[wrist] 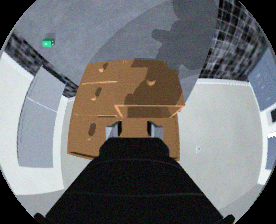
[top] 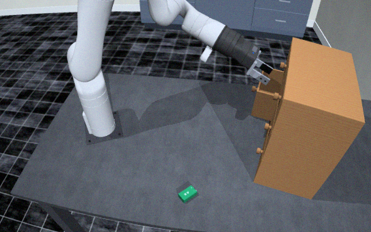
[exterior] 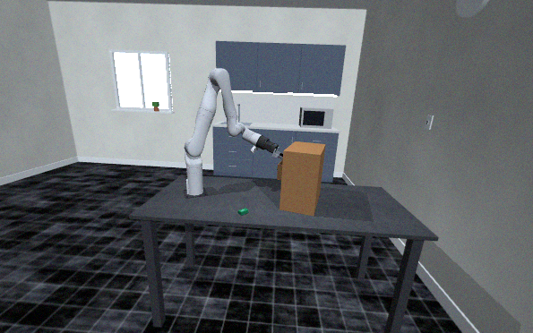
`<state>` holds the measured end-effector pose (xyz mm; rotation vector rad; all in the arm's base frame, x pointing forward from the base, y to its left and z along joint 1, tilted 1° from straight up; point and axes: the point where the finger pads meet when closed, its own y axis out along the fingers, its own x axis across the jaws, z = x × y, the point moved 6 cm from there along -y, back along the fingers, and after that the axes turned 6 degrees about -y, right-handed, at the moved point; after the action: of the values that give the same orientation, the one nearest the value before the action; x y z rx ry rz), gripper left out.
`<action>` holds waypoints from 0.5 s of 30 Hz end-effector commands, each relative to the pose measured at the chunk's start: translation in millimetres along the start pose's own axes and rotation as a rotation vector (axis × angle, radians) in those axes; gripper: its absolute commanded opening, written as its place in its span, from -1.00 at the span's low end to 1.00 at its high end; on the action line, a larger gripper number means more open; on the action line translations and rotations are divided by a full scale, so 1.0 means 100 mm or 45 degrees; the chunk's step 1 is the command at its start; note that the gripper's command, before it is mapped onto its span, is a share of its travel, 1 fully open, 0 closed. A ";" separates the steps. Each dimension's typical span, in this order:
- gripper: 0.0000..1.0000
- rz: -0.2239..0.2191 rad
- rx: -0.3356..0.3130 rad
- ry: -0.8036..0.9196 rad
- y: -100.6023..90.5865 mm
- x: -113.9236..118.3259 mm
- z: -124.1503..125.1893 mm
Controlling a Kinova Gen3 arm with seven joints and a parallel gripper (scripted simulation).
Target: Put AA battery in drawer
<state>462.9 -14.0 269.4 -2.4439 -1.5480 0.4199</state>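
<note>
We judged that a low retreat could catch the open drawer and draw the loose tray out; a crooked or hard push could jam it or shift the chest; we saw the gripper spread wide, holding nothing, contact uncertain; the AA battery was out of sight, probably inside that drawer

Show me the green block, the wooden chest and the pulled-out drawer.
Green block (top: 187,194) (exterior: 243,211) (wrist: 48,43): all views, its body.
Wooden chest (top: 313,146) (exterior: 301,181) (wrist: 101,102): top and exterior, side; wrist, front.
Pulled-out drawer (top: 262,104) (wrist: 149,106): top, front; wrist, rim.
</note>
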 end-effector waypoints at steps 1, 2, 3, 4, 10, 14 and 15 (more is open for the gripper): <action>1.00 -0.011 -0.009 -0.003 -0.15 0.03 0.01; 1.00 -0.011 -0.009 -0.003 -0.20 0.03 0.02; 1.00 -0.011 -0.009 -0.003 -0.24 0.03 0.03; 1.00 -0.011 -0.009 -0.003 -0.28 0.03 0.04; 1.00 -0.011 -0.009 -0.004 -0.47 0.03 0.10; 1.00 -0.010 -0.007 -0.006 -0.65 0.03 0.16; 1.00 -0.010 -0.007 -0.006 -0.69 0.03 0.17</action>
<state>410.5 8.6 272.4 -2.4484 -1.5430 0.4323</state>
